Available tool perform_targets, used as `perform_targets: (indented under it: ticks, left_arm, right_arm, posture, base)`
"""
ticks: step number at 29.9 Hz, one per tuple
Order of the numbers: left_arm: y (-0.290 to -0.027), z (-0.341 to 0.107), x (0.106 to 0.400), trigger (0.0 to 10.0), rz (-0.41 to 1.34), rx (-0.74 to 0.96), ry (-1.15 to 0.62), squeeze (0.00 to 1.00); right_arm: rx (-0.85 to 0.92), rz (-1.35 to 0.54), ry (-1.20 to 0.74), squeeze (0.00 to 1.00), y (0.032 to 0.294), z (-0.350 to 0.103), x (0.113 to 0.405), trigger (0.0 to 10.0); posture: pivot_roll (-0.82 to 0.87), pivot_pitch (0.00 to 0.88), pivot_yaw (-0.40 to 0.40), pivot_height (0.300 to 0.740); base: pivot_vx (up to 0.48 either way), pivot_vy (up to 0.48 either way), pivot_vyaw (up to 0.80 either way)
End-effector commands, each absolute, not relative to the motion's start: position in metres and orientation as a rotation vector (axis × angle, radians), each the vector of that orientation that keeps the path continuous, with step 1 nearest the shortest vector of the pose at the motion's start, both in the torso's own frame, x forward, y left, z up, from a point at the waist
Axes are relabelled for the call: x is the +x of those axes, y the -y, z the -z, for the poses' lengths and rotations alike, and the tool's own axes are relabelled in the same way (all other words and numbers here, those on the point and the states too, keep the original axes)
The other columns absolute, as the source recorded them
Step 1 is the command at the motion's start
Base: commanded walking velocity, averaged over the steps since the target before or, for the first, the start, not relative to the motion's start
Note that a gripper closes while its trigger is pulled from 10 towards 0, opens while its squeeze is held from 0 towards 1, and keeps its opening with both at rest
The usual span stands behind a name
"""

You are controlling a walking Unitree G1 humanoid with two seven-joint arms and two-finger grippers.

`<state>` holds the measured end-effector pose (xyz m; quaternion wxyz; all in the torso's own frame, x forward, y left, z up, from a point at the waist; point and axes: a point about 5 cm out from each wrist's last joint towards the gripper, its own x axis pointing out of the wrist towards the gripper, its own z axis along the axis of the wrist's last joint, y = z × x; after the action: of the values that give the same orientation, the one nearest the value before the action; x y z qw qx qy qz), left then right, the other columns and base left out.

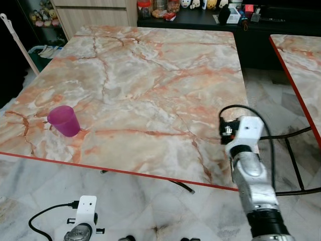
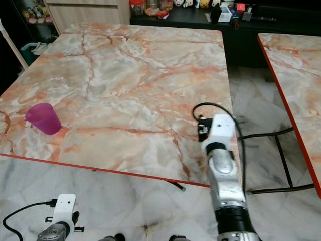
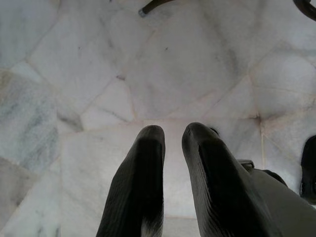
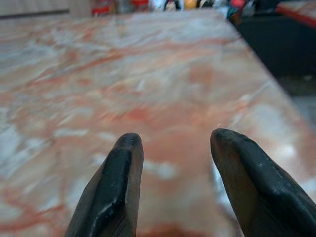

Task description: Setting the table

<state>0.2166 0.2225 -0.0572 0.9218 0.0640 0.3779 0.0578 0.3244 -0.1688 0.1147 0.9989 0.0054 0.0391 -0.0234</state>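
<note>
A translucent purple cup stands upright near the front left edge of the marble table. My right arm reaches over the table's front right corner, far from the cup. In the right wrist view, the right gripper is open just above the marble, with nothing between its fingers. My left arm hangs low in front of the table edge. In the left wrist view, the left gripper points down at the stone floor, its fingers close together and holding nothing.
A second marble table with a red edge stands to the right across a narrow gap of floor. Black table legs cross that gap. A dark sideboard with jars and toys runs behind the table. A wooden cabinet is at the back left.
</note>
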Motion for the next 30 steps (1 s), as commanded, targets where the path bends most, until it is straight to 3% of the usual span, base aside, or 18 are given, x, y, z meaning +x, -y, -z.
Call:
perform_targets:
  ticks: [1, 11, 30]
  left_arm:
    - [-0.226, 0.062, 0.207, 10.0, -0.124, 0.136, -0.810, 0.00]
    - [-0.226, 0.063, 0.207, 10.0, -0.115, 0.141, -0.816, 0.00]
    - [-0.226, 0.064, 0.204, 10.0, -0.112, 0.142, -0.826, 0.00]
  right_arm:
    - [0.017, 0.053, -0.108, 0.00, 0.166, -0.111, 0.319, 10.0]
    - [0.019, 0.072, -0.125, 0.00, 0.167, -0.111, 0.307, 10.0]
    - [-0.015, 0.136, -0.179, 0.00, 0.191, -0.103, 0.302, 10.0]
  posture:
    - [0.01, 0.153, 0.015, 0.740]
    - [0.00, 0.159, 0.013, 0.740]
    - [0.00, 0.137, 0.011, 0.740]
  base:
    - [0.000, 0.000, 0.00]
    - [0.000, 0.000, 0.00]
    - [0.000, 0.000, 0.00]
